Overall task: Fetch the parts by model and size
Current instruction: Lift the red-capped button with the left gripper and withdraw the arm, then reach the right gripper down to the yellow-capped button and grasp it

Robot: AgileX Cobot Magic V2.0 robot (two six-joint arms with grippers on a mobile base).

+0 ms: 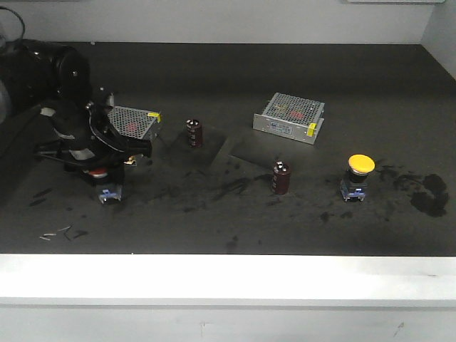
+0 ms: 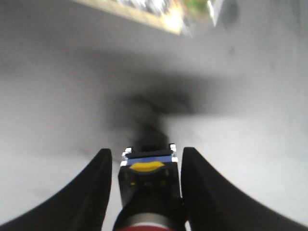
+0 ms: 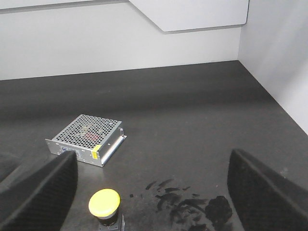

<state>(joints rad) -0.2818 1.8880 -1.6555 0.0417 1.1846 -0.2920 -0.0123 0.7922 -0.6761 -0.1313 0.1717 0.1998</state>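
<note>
The red-capped part [image 1: 108,194] is at the left of the dark table, its blue-grey base off the surface. My left gripper [image 1: 105,179] is closed on it and carries it. In the left wrist view the black body [image 2: 147,185] sits between the two fingers of the left gripper [image 2: 144,150]. The right finger touches it and a thin strip of table shows at the left finger. The yellow-capped part [image 1: 360,174] stands upright at the right. In the right wrist view my right gripper [image 3: 153,153] is wide open, away from the yellow-capped part [image 3: 104,202], holding nothing.
Two silver perforated boxes [image 1: 132,121] [image 1: 288,117] lie further back; one silver box [image 3: 86,139] also shows in the right wrist view. Two dark brown cylinders [image 1: 194,132] [image 1: 282,177] stand mid-table. A black smudge [image 1: 431,194] marks the right side, and a white wall rises behind.
</note>
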